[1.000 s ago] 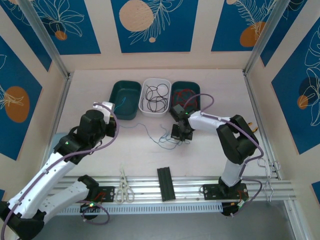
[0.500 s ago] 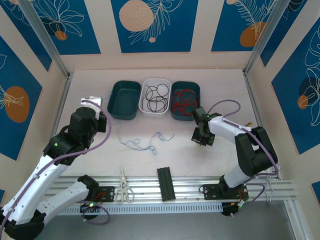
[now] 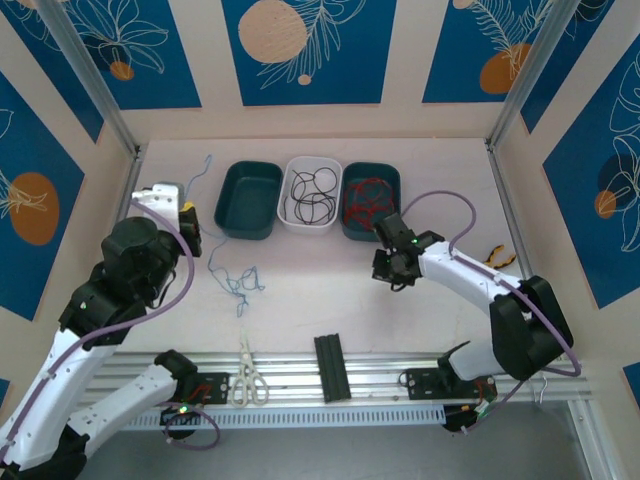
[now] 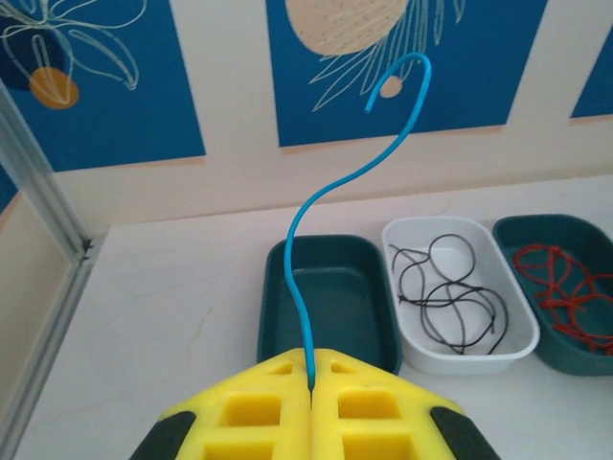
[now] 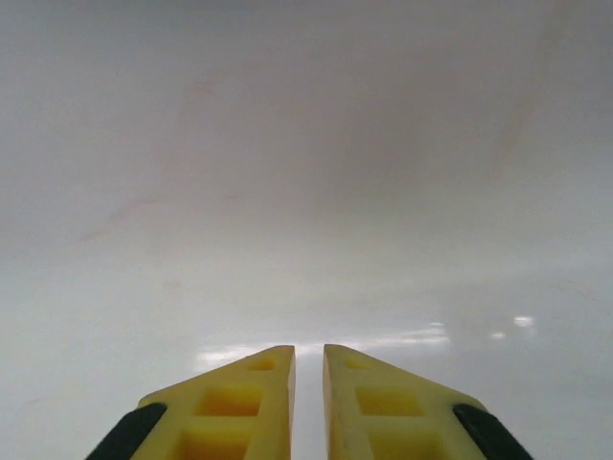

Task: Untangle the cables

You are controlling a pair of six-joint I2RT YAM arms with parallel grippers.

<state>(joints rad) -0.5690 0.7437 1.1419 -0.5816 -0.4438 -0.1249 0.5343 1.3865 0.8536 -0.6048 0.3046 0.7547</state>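
Blue cable (image 4: 299, 307) tight inside left hand (image 4: 311, 364)

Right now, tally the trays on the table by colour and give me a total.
Teal trays: 2
White tray: 1
Total: 3

Left wrist view: lower end of the blue cable (image 4: 290, 259) vanishes between the closed jaws of the left gripper (image 4: 311, 356); gripper body cut off by bottom edge. Right teal tray (image 4: 546, 225) cut off by right edge. Right wrist view: surface (image 5: 306, 144) blurred, texture illegible.
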